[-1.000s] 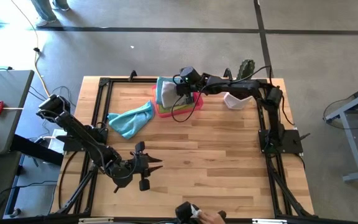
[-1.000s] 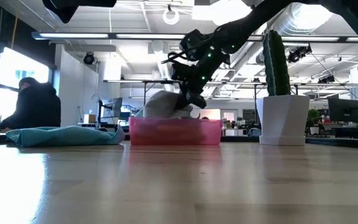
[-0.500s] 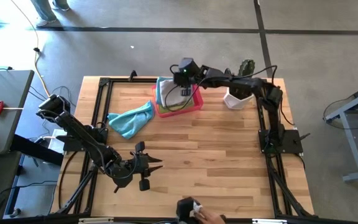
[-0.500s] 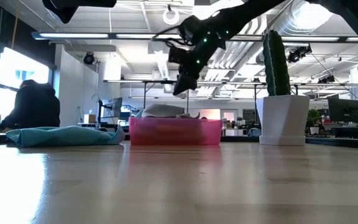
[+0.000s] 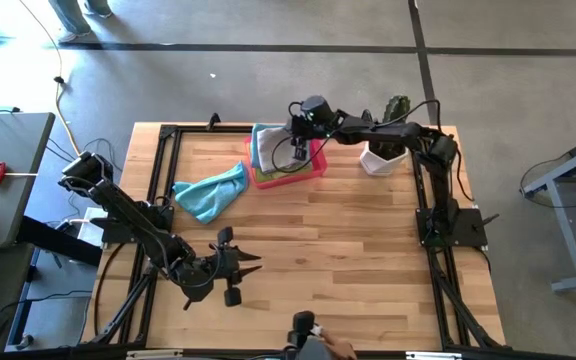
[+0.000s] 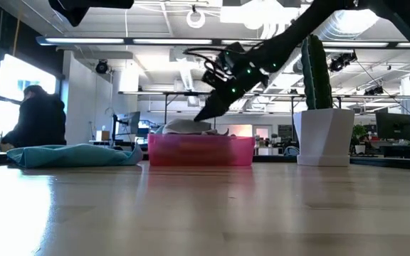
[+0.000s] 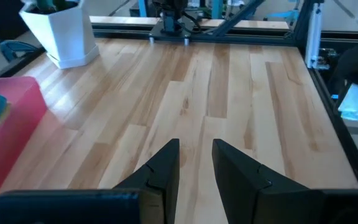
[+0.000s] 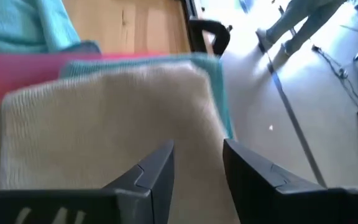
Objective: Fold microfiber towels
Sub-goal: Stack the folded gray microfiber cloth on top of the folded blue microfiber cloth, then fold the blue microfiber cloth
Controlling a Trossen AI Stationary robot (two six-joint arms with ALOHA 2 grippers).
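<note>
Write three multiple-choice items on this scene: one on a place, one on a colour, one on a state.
1. Where is the loose teal towel?
A. in the pink tray
B. on the table left of the tray
C. in the left end effector

2. What colour is the top towel in the tray?
A. grey
B. red
C. black

3. The right end effector is:
A. open, empty, over the tray
B. shut on the cactus pot
C. resting on the table

Answers: 1 B, high view shows it beside the tray; 2 A, right wrist view; 3 A, fingers apart, nothing between.

The rigid pink rectangular tray (image 5: 313, 170) stands on the light wooden tabletop (image 5: 348, 240). Just beside the tray stands a green cactus (image 6: 316, 67) in a white pot (image 6: 322, 136).
</note>
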